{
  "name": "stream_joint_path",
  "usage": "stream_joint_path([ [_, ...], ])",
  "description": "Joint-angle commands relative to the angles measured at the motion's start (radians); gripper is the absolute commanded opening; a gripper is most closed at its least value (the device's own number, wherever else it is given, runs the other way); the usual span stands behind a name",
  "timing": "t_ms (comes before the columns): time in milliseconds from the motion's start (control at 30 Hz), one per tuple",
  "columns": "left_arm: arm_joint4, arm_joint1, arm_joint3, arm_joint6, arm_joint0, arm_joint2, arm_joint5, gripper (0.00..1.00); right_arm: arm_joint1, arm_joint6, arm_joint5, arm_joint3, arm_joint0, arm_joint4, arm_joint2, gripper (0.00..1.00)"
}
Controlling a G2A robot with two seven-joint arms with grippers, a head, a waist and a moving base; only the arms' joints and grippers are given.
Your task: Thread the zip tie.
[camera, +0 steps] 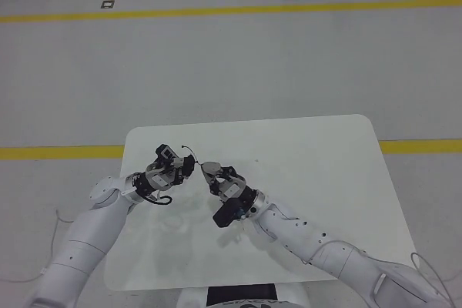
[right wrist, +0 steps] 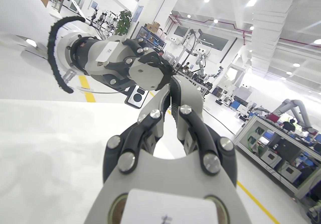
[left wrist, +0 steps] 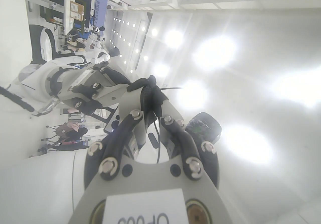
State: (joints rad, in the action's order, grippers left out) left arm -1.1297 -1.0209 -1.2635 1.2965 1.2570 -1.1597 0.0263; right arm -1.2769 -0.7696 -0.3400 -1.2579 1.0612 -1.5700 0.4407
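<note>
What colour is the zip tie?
Black; the thin plastic zip tie shows best in the left wrist view.

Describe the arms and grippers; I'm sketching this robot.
White rounded left arm and right arm. The left gripper and right gripper match: grey body, black link bars, silver bolts, black ribbed pads, white label. A black ribbed cable loops by the left wrist.

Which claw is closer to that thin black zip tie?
Left. The left gripper is shut on the zip tie; the right gripper is alongside, its tips up against the left one's.
</note>
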Motion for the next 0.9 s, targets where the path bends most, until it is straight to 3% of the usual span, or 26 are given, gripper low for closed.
stream_joint_path([
  [0, 0.000, 0.000, 0.000, 0.000, 0.000, 0.000, 0.000, 0.00, 0.000, 0.000, 0.000, 0.000, 0.003, 0.000, 0.005, 0.00],
  [867, 0.000, 0.000, 0.000, 0.000, 0.000, 0.000, 0.000, 0.00, 0.013, 0.013, 0.000, -0.007, 0.035, 0.000, 0.044, 0.00],
])
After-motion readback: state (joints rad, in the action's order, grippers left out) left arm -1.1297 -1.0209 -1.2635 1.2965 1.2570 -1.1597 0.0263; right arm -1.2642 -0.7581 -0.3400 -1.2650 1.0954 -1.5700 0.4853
